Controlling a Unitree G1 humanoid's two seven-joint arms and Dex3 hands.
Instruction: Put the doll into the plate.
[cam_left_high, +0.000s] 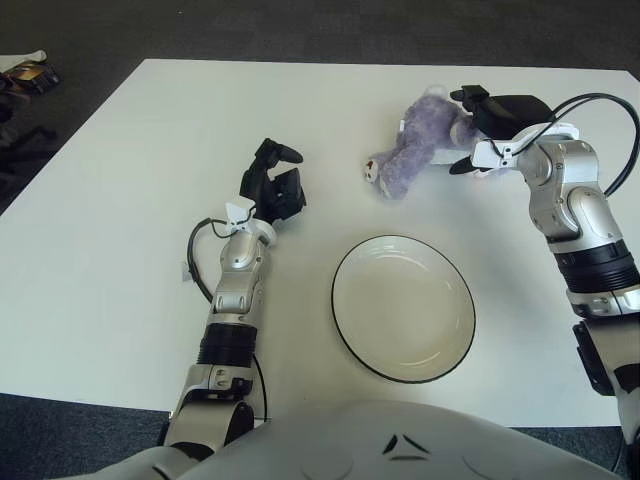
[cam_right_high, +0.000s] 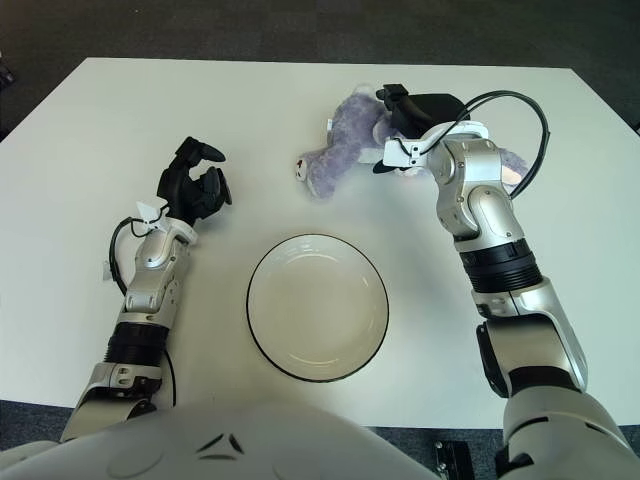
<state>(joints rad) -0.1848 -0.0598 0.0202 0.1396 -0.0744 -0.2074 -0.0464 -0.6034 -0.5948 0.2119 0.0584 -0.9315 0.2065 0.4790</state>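
Worktop (cam_left_high: 120, 200) is white, w/ dark floor showing past its far and left edges.

Left hand (cam_left_high: 273, 185) shows over bare worktop left of centre, well apart from everything, fingers curled in narrow and holding nothing. Looks idle.

Plate (cam_left_high: 403, 307) sits near the front edge, a bit right of centre: pale, dark rim, nothing in it. Open worktop all round it, esp. between it and the doll.

Doll (cam_left_high: 415, 148), purple plush, lies on its side behind the plate, towards the far right, not yet in the plate. Its head end points at the left-front; the other end runs under the right hand.

Right hand (cam_left_high: 498, 115) is down at the doll's right end, fingers seeming to close about the plush, but can't tell if they actually have it gripped or only touch it. Arm comes in from the right edge, cable looping off it.

Step in hand, I'd judge: the grasp itself. Next move needs a firm hold, a lift, then a short carry towards the robot and slightly left, over the plate rim, and let go. Path looks free. Doll is soft and long, so it may droop or drape over the rim if dropped off-centre.
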